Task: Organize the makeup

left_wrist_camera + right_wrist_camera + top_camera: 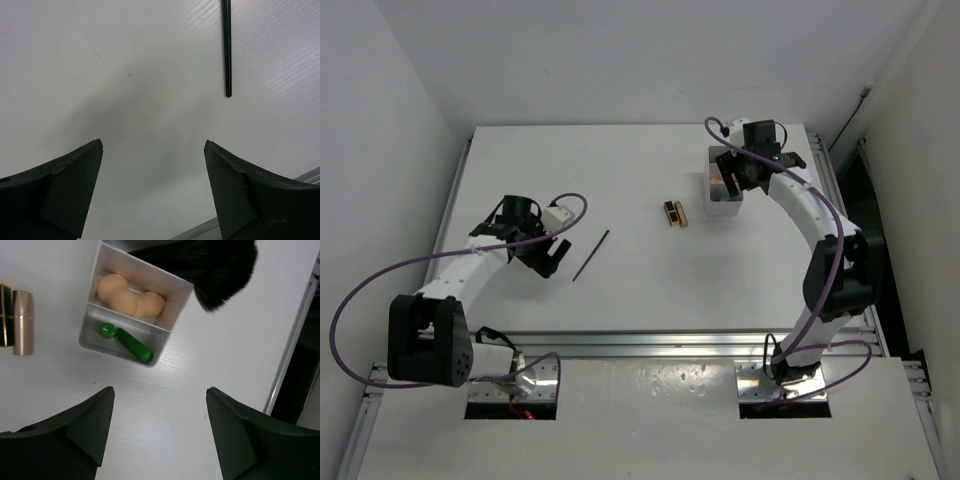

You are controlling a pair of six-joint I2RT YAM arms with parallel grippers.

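End effectors — left (153, 144), right (160, 390) — splayed wide

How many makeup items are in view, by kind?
Thin black stick: 1
Black brush: 1
Peach sponges: 2
Green tube: 1
Black-and-gold case: 1
Beige tube: 1
Total: 7

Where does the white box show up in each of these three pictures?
Top external: box in the upper right of the picture.
Left wrist: not in it.
Right wrist: box in the upper part, left of centre.
Shared landmark: the gold tube, lying just left of the box in both views.
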